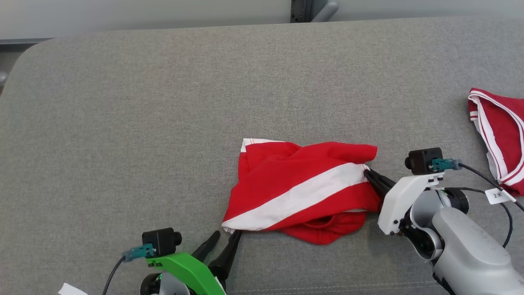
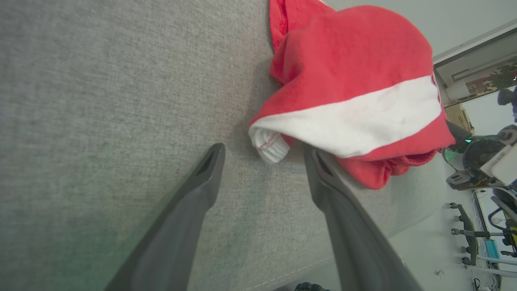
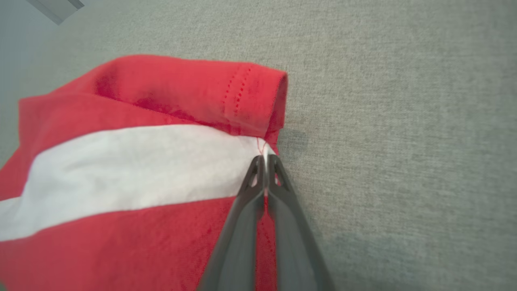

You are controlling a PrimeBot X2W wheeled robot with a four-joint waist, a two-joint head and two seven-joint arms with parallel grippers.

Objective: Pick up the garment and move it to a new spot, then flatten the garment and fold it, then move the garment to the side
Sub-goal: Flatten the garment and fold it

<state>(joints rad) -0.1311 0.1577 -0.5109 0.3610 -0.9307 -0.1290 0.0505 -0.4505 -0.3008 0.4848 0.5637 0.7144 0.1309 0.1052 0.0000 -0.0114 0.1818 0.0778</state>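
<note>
The red garment (image 1: pixel 299 192) with a white stripe is seen lying crumpled on the grey cushion (image 1: pixel 163 123), a little toward 5 o'clock from the middle of the head view. Its edge at 3 o'clock, just where the stripe ends, is pinched by the right pincer (image 1: pixel 367 173), whose fingers are pressed together on the cloth. The left pincer (image 1: pixel 227 234) is held spread at the garment's 7 o'clock corner. In the left wrist view the white ribbed corner (image 2: pixel 270 145) is found just ahead of the gap between the two fingers, not yet caught. A second red garment (image 1: pixel 501 135) is left well apart at 3 o'clock, by the edge of the head view. The step in hand is judged to be the taking hold of the garment with both arms, for lifting or for spreading; nothing has yet been flattened or folded. For the next move, the left pincer would need to be eased forward toward 1 o'clock until the ribbed corner sits between its fingers, then closed. Only one layer should be caught, since bunched cloth lies beside that corner.
</note>
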